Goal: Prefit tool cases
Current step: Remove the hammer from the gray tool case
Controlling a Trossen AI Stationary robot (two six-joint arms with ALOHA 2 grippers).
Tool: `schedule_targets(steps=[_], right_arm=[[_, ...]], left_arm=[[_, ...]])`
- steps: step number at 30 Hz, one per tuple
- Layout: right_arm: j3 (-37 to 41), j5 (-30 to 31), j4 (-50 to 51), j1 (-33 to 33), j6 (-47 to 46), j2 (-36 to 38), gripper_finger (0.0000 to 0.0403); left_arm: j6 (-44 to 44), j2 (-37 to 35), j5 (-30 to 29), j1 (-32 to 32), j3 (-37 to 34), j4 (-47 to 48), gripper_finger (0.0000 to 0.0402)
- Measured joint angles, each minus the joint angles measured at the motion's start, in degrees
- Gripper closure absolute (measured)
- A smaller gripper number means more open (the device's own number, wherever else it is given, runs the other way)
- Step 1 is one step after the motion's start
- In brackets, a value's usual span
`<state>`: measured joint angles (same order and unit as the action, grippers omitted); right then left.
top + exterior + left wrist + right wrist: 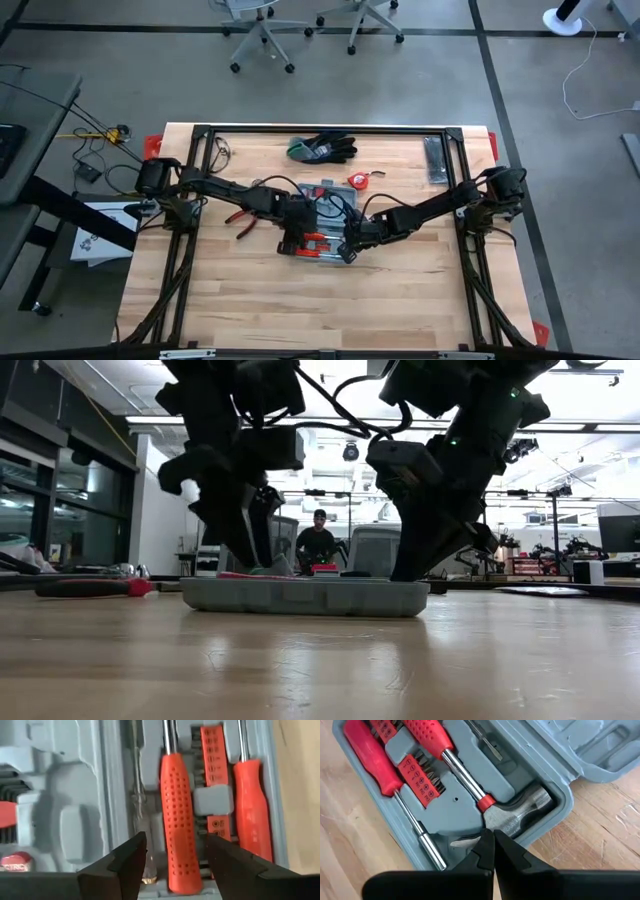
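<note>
left wrist view: tool case (75, 795) beneath left pincer (175, 852)

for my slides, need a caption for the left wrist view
Left gripper open over a red-handled hammer seated in the open grey-blue tool case.

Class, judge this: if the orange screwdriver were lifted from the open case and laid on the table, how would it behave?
The orange screwdriver is probably stiff, given its metal shaft. Its round handle could roll on the flat table. The smooth grip likely barely resists slipping.
</note>
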<state>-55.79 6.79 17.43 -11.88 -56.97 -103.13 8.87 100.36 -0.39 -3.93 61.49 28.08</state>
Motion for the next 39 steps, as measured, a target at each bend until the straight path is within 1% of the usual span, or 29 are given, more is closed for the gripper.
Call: schedule_targets(steps=[3, 9, 14, 17, 20, 22, 23, 26, 30, 35, 39], right_arm=[[0.03, 0.00, -0.04, 0.00, 0.00, 0.00, 0.0403], [0.04, 0.20, -0.37, 0.00, 0.18, -0.02, 0.0403], [0.04, 0.23, -0.26, 0.00, 0.20, -0.04, 0.0403], [0.07, 0.42, -0.24, -0.02, 0.20, -0.02, 0.0403], [0.09, 0.86, -0.28, -0.08, 0.00, -0.02, 0.0403], [0.09, 1.09, -0.38, -0.09, 0.00, -0.04, 0.0403], [0.09, 1.21, -0.39, -0.09, 0.00, -0.04, 0.0403], [0.09, 1.60, -0.37, -0.09, 0.00, -0.04, 0.0403], [0.09, 1.69, -0.69, -0.15, -0.09, -0.04, 0.0403], [0.18, 1.81, -2.17, -0.17, -0.02, 0.59, 0.0403], [0.40, 4.34, -2.87, -0.13, 0.23, 2.76, 0.0403]], left_arm=[[-0.09, 0.87, -1.09, -0.84, 0.00, 0.46, 0.0204], [0.49, 3.16, -11.52, -2.93, -0.27, -0.46, 0.0207], [-0.25, 5.73, -17.52, -4.37, -0.28, -1.60, 0.0218], [-1.12, 6.40, -20.71, -5.47, -0.26, -1.73, 0.0237], [-1.18, 6.50, -22.46, -6.12, -0.36, -2.12, 0.0281], [-1.10, 6.49, -22.45, -6.27, -0.39, -2.00, 0.0321], [-1.27, 6.49, -22.34, -6.32, -0.40, -1.89, 0.0334], [-2.96, 6.40, -19.79, -6.09, -0.12, -0.90, 0.0335], [-5.84, 6.10, -18.46, -6.14, 1.59, 2.82, 0.0335], [-6.27, 2.89, -16.48, -5.37, 1.73, 4.03, 0.0335], [-7.48, 0.40, -14.60, -4.05, 1.73, 4.88, 0.0335]])
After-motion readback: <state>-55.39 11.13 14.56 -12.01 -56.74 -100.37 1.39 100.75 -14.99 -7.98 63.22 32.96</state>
